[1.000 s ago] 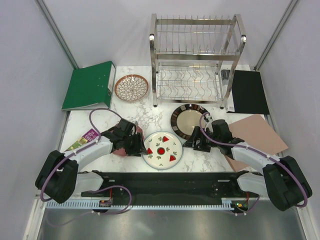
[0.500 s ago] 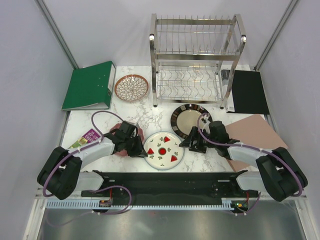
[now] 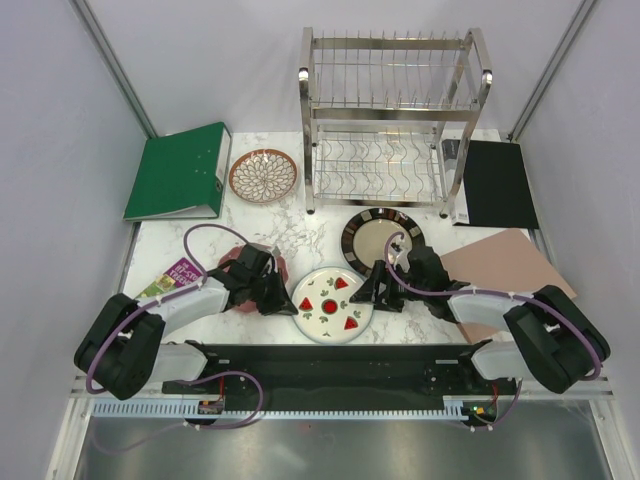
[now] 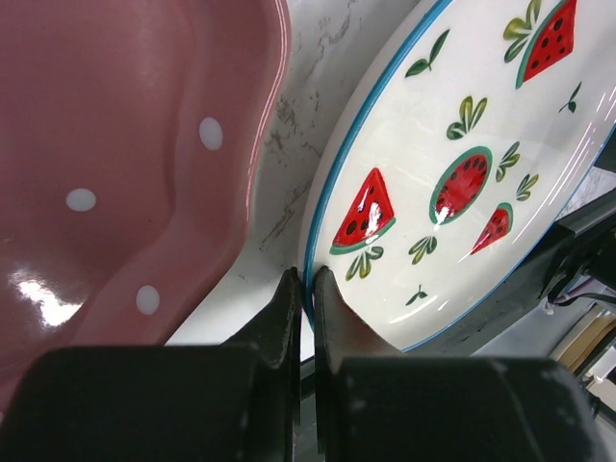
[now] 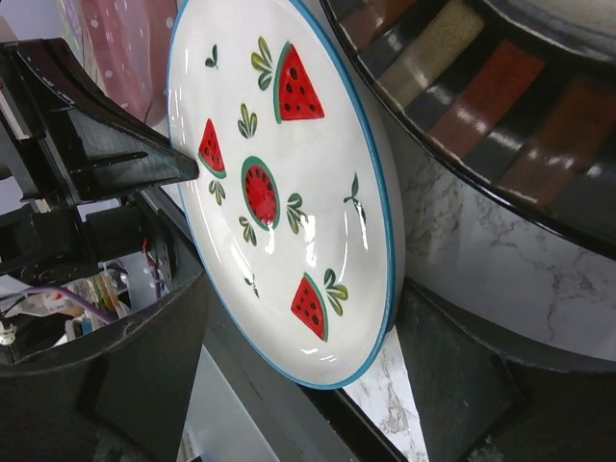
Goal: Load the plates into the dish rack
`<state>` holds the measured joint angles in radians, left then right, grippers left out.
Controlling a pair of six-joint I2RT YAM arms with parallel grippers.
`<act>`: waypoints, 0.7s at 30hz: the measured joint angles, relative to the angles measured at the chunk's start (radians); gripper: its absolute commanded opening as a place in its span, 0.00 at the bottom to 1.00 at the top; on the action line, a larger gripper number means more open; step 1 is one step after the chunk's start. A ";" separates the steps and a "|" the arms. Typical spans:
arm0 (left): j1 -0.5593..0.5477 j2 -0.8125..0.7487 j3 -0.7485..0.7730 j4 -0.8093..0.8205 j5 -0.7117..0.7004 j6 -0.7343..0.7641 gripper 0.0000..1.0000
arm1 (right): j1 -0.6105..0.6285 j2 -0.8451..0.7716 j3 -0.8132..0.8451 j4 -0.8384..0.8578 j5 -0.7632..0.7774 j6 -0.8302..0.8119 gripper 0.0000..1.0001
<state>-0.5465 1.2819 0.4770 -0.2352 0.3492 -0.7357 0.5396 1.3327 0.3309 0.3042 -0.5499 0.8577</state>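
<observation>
White plate (image 3: 329,304): red watermelon slices, blue rim. Pink plate (image 4: 115,173): white dots. Brown-white petal plate (image 3: 263,175).

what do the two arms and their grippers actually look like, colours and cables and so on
Left arm and right arm alike: pale grey link shells between bulky black rounded joints, with a purple cable looping along each. Left gripper and right gripper are matte black, with tapered black fingers.

Pink plate (image 4: 125,144) and dark-rimmed plate (image 5: 500,106) cropped by frame edges.
</observation>
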 measured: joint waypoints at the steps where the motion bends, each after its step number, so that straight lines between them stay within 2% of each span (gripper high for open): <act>1: 0.000 0.000 0.000 -0.001 0.001 0.000 0.02 | 0.000 0.008 -0.001 0.014 -0.004 0.007 0.81; 8: -0.002 0.000 -0.002 -0.002 0.003 0.000 0.02 | 0.003 0.037 -0.006 0.071 -0.005 0.035 0.79; 16: -0.034 0.016 -0.002 0.021 0.007 -0.005 0.02 | 0.018 0.080 -0.007 0.132 0.002 0.048 0.67; 21: -0.048 0.032 -0.002 0.047 0.021 -0.005 0.02 | 0.035 0.073 -0.011 0.102 0.012 0.028 0.54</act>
<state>-0.5945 1.3140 0.4755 -0.1883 0.3702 -0.7406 0.5747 1.4055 0.3202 0.4061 -0.5381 0.8860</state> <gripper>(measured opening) 0.046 0.600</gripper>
